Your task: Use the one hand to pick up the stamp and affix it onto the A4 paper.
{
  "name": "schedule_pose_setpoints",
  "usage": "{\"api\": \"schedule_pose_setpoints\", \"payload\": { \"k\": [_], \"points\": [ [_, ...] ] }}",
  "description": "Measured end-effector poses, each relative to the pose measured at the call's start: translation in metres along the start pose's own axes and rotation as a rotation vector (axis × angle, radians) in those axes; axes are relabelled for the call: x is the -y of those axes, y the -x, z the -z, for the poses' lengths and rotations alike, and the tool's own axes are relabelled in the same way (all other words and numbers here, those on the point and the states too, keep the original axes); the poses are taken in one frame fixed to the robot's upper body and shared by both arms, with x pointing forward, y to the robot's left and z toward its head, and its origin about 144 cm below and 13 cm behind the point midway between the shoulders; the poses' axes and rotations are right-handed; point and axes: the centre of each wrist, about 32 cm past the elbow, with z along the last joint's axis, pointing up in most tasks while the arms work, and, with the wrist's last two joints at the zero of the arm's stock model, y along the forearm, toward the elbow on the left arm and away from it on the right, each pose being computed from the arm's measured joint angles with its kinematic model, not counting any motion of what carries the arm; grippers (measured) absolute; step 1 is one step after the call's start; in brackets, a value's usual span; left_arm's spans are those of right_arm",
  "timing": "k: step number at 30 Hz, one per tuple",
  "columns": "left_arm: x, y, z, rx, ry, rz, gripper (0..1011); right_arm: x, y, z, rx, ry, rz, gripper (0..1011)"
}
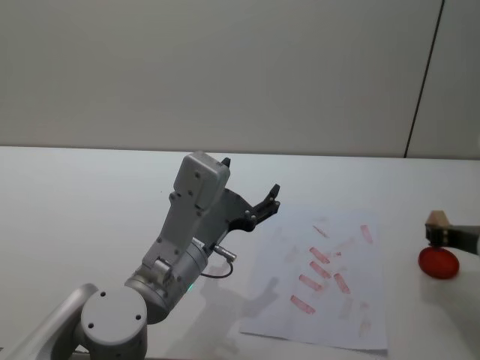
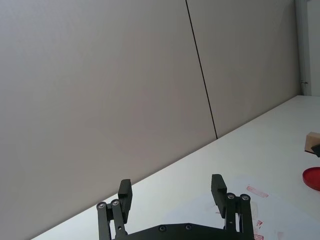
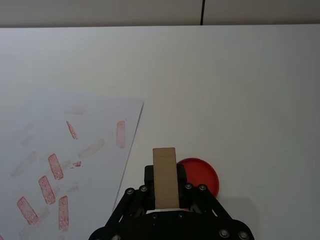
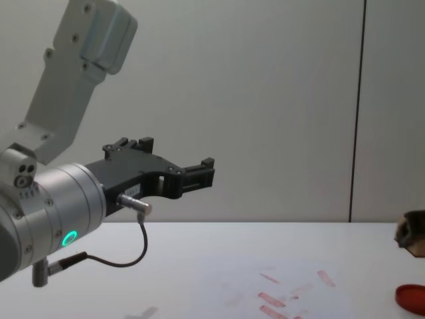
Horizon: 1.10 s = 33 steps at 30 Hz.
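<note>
Tan wood-coloured stamp (image 3: pixel 165 175), plain rectangular block, clamped in right gripper (image 3: pixel 165 184) over red pad (image 3: pixel 204 176); left gripper (image 2: pixel 171 186) apart.

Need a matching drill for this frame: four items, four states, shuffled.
Items:
1. stamp
2. red pad
3. A4 paper
4. left gripper

States:
A. flat on the table, to the right of the sheet
B. raised in the air, jaws open, holding nothing
C. clamped in the right gripper
D. lying flat, covered in red rectangular marks

Pairs: 1-C, 2-A, 3-D, 4-B
</note>
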Motion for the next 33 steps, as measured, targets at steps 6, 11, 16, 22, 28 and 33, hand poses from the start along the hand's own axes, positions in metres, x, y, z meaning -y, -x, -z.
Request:
{"api": "schedule_pose_setpoints", "payload": {
  "k": [6, 11, 16, 22, 28, 33],
  "points": [
    [0.0, 0.0, 0.0, 0.0, 0.0, 0.0, 1002, 0.005, -0.007, 0.006, 0.004, 0.02, 0.011, 219],
    [0.0, 0.0, 0.0, 0.0, 0.0, 0.0, 1002, 0.006, -0.013, 0.008, 0.001, 0.034, 0.022, 219],
    [0.0, 0.0, 0.0, 0.0, 0.0, 0.0, 1002, 0.005, -0.017, 0.008, -0.007, 0.044, 0.029, 219],
    [0.0, 0.0, 0.0, 0.0, 0.0, 0.0, 1002, -0.002, -0.023, 0.007, -0.02, 0.058, 0.037, 219],
    [0.0, 0.0, 0.0, 0.0, 0.0, 0.0, 1002, -0.01, -0.026, 0.005, -0.036, 0.075, 0.04, 218],
    [0.0, 0.0, 0.0, 0.0, 0.0, 0.0, 1002, -0.015, -0.027, 0.004, -0.043, 0.086, 0.041, 219]
  ]
}}
